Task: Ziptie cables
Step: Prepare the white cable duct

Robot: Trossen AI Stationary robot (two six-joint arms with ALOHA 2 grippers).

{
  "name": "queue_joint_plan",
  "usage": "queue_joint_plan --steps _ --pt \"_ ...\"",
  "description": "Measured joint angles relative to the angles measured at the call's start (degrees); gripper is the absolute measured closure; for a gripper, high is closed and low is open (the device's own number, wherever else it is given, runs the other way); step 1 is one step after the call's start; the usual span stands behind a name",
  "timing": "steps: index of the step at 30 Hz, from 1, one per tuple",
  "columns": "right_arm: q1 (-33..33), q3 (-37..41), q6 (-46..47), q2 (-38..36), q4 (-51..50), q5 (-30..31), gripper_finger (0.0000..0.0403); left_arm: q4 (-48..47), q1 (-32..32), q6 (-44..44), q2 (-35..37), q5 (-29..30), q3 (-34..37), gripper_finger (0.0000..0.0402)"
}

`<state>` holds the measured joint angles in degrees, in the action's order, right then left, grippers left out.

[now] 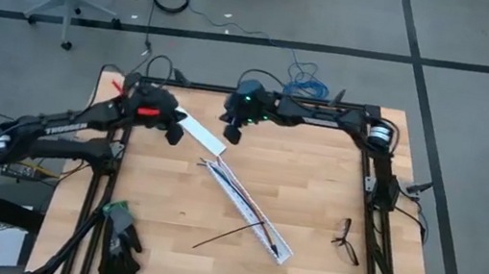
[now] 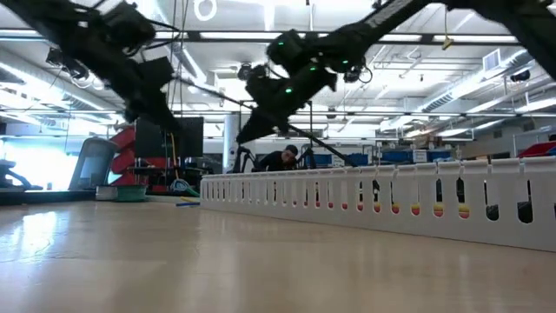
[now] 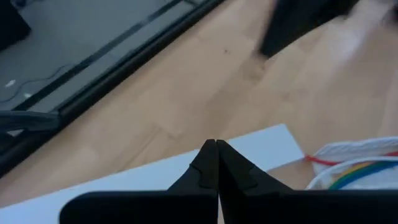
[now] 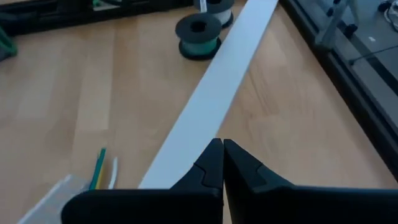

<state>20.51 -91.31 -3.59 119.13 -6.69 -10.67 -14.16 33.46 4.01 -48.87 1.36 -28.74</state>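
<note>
Both arms hover at the bench's (image 1: pixel 315 186) far edge before any pickup. The left gripper (image 1: pixel 173 135) and right gripper (image 1: pixel 231 134) have fingers pressed together, holding nothing. The cables (image 1: pixel 236 190) and ziptie (image 1: pixel 228 233) lie mid-bench, untouched; next likely comes opening and reaching down.

Two dark arms, matte black links, rounded joint housings. Left arm (image 1: pixel 62 124): white lettering along forearm link, red patch near wrist, silver-white cap at elbow joint. Right arm (image 1: pixel 325 115): green indicator light at wrist, white-silver disc at elbow joint, black cables trailing along links. Left tool (image 3: pixel 216 152), right tool (image 4: pixel 222 152): black angular fingers, stepped inner edges.
</note>
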Motion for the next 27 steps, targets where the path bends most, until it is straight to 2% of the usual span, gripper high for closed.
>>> queue_joint_plan --steps 5,7,11,16,19,22,27 --pt "-0.4 -9.0 0.4 7.8 -2.0 -2.2 0.0376 -0.7 -2.6 2.3 6.1 -0.2 2.9 0.0401" --pt "-0.8 -11.3 -0.8 10.2 -2.0 -4.1 0.0355 -1.4 -3.5 2.5 7.8 -0.2 3.8 0.0401" --pt "-2.2 -14.4 -2.6 13.8 -2.3 -4.4 0.0303 -2.7 -5.2 2.7 8.8 -0.2 4.4 0.0401" --pt "-3.1 -14.8 -4.1 14.9 -1.8 -3.9 0.0242 -4.3 -6.3 2.6 8.7 -0.1 4.4 0.0401" --pt "-3.8 -14.8 -4.0 14.9 -1.9 -1.0 0.0217 -3.9 -6.8 2.6 8.8 -0.1 4.4 0.0402" --pt "-4.6 -14.8 -2.1 14.9 -2.2 3.1 0.0201 -3.8 -7.4 2.4 8.8 -0.1 4.4 0.0402" --pt "-5.2 -14.8 3.3 16.0 -4.5 3.1 0.0192 -3.6 -8.3 2.3 8.8 -0.1 4.4 0.0402"
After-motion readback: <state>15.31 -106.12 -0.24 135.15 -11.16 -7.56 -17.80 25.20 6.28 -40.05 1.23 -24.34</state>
